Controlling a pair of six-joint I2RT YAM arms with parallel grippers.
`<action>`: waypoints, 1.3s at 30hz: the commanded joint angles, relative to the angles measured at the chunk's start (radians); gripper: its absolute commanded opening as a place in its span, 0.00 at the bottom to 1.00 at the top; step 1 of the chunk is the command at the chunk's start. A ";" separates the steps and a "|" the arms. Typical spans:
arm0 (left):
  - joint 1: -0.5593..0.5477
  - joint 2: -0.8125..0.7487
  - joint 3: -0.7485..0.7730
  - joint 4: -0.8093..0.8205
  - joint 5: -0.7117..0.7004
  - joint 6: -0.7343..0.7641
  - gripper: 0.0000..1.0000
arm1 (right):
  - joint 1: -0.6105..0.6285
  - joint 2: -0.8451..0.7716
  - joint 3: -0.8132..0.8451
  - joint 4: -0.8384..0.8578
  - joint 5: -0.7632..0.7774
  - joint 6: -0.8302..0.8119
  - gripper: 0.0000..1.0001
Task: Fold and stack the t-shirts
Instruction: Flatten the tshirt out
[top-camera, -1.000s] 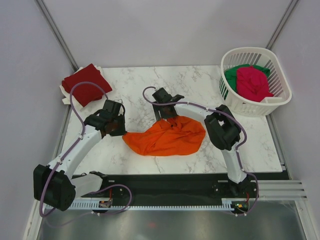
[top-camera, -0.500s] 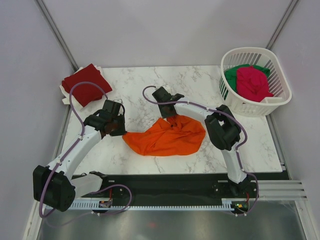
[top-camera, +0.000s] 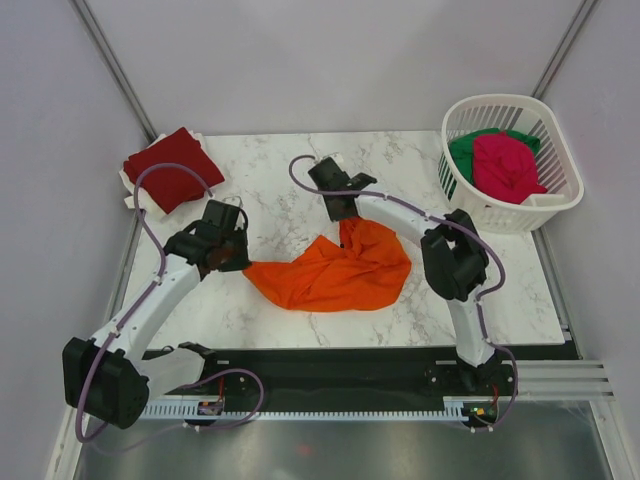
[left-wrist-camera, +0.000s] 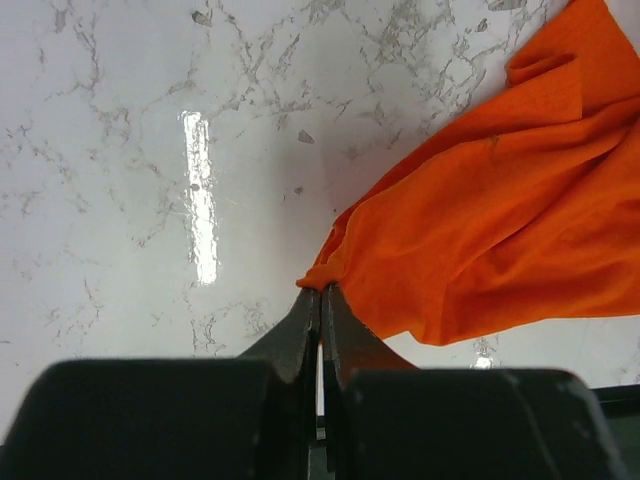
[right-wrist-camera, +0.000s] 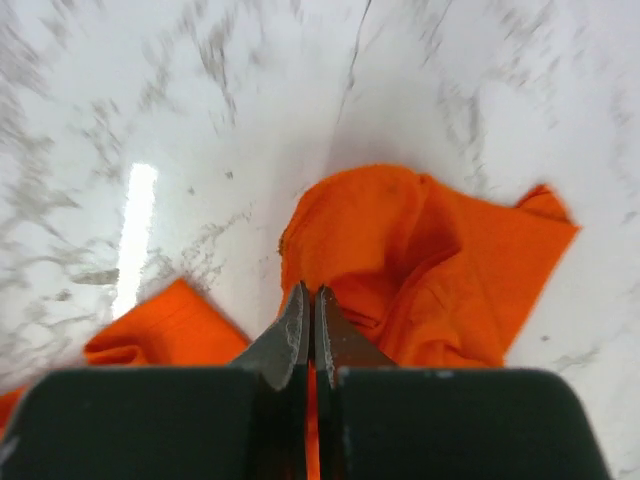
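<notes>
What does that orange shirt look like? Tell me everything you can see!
The orange shirt is bright, plain, soft-looking cloth, all rumpled and not folded. It lies in the middle of the white marble table, stretched out into a long wrinkly shape. The left pincer is shut on its pointed left corner. The right pincer is shut on a bunched fold at its far edge, where the cloth is drawn into a peak.
</notes>
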 joint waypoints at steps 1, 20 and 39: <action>0.004 -0.072 -0.007 0.029 -0.060 0.021 0.02 | -0.009 -0.247 0.154 -0.030 0.083 -0.045 0.00; 0.021 -0.175 -0.006 0.028 -0.171 -0.007 0.02 | -0.161 -1.101 -0.685 -0.107 0.267 0.240 0.98; 0.021 -0.178 -0.013 0.026 -0.132 -0.004 0.02 | -0.131 -1.116 -0.935 0.006 -0.204 0.340 0.91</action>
